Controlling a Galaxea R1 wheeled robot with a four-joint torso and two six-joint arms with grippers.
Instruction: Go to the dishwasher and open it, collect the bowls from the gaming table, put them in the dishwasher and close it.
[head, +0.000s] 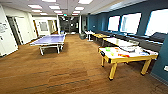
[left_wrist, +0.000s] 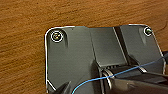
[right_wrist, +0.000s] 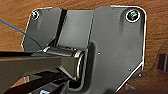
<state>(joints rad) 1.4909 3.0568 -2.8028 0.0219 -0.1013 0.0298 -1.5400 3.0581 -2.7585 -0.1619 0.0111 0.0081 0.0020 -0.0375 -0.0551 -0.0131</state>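
Note:
The gaming table, white-topped with a yellow edge and yellow legs, stands at the right of the head view, a short way ahead of me. On its near end lie a green bowl and an orange bowl; another orange shape lies closer to the front edge, too blurred to name. The dishwasher is out of view. Both wrist views look down past the robot's dark plate onto the wooden floor.
A blue table-tennis table stands at the left middle of the room. More tables line the blue window wall behind the gaming table, with dark seating alongside. Open wooden floor lies between. A corridor opens at the far end.

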